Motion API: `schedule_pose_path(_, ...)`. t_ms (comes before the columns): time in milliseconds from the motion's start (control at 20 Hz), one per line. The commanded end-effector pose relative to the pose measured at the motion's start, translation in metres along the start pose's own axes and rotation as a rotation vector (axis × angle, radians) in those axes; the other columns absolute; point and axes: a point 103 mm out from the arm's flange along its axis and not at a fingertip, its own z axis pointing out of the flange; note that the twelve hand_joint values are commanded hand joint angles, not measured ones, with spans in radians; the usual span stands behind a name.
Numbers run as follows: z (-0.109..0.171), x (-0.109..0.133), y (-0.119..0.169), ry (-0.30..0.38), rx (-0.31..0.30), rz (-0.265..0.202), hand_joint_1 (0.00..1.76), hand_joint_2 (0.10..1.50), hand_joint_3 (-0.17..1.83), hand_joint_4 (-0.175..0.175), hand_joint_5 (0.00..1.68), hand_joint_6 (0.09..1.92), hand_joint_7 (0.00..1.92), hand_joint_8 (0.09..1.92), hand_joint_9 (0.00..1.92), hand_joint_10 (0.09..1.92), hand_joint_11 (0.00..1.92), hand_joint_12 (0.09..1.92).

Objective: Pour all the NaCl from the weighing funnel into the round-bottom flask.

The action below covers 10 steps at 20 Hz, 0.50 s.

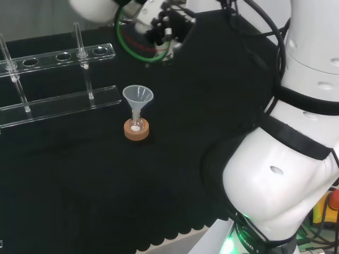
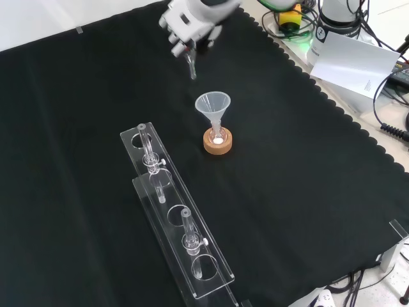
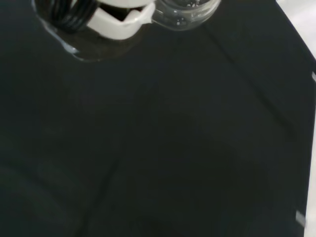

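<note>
In the front view the hand (image 2: pixel 192 25) hangs at the far edge of the cloth (image 2: pixel 307 166), its fingers curled around a clear glass weighing funnel (image 2: pixel 191 64) whose thin stem points down toward the cloth. The wrist view shows the funnel's round glass bowl (image 3: pixel 185 12) close up beside a white fingertip (image 3: pixel 118 24), with a few small white grains clinging inside.

Nearer than the hand and slightly to the right in the front view, well apart from it, a small flask (image 2: pixel 218 135) sits upright in a cork ring (image 2: pixel 218 143). A clear plastic funnel (image 2: pixel 213 105) stands in its neck, and a little white powder lies at the bottom of the flask.

In the head view a clear rack (image 1: pixel 58 79) lies to the left of the flask (image 1: pixel 136 125).
</note>
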Motion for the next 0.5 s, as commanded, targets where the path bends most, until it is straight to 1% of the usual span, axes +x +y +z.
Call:
schedule_pose_path(50, 0.041, -0.004, -0.001, 0.227, -0.054, -0.07, 1.13, 0.75, 0.55, 0.083, 1.21, 0.75, 1.27, 0.41, 1.48, 0.09, 1.23, 0.75)
schedule_pose_path(300, 0.064, -0.008, 0.006, 0.292, -0.087, -0.078, 1.13, 0.74, 0.55, 0.08, 1.21, 0.75, 1.27, 0.41, 1.48, 0.09, 1.23, 0.75)
schedule_pose_path(500, 0.078, -0.013, 0.011, 0.336, -0.118, -0.073, 1.13, 0.74, 0.55, 0.077, 1.21, 0.75, 1.27, 0.41, 1.48, 0.09, 1.23, 0.75)
